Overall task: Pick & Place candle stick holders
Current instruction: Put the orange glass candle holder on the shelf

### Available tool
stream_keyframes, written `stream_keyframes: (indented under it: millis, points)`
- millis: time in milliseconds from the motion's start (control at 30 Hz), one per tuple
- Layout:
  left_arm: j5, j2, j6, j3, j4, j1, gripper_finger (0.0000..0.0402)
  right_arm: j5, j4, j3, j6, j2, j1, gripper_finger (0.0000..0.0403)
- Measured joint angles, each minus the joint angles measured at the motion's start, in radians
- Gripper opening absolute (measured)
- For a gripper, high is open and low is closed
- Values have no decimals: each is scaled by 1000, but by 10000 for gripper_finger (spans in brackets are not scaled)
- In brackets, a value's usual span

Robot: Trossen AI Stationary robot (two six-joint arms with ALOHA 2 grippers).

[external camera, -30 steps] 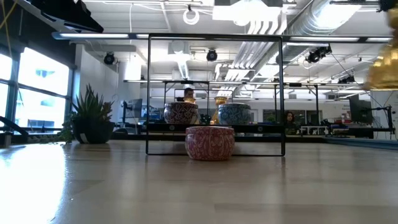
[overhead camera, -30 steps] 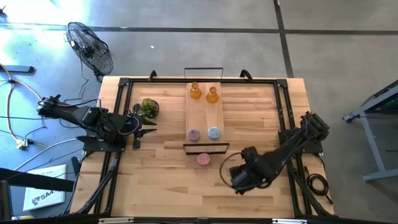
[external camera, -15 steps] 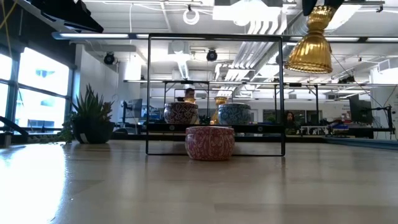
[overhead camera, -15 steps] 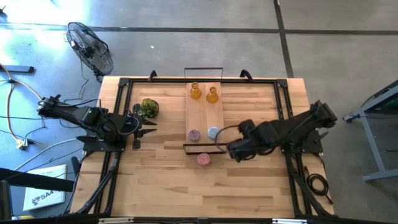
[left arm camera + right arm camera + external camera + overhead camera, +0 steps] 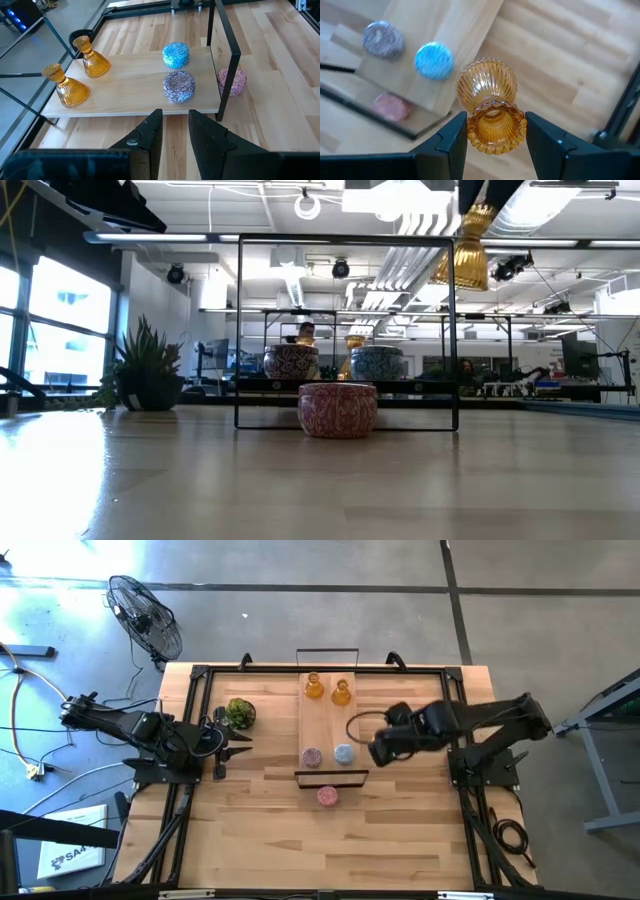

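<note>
Up over the table beside the wooden tray, right gripper clamped on an amber holder, hidden from overhead; left gripper, fingers slightly apart, parked facing the tray.

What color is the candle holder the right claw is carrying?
Amber-orange ribbed glass; the held candle holder shows best in the right wrist view, between the right claw fingers.
</note>
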Motion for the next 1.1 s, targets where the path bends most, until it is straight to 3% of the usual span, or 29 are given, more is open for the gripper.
stream_keyframes:
  millis: [333,667,867,1100]
  points:
    - [0,0,0,0,0,0,92,4,72,0,-401,11,-224,158]
    - [0,0,0,0,0,0,92,-151,278,0,-726,86,-441,158]
    - [0,0,0,0,0,0,92,-246,383,2,-841,154,-522,158]
    - [0,0,0,0,0,0,92,-322,457,2,-911,237,-541,158]
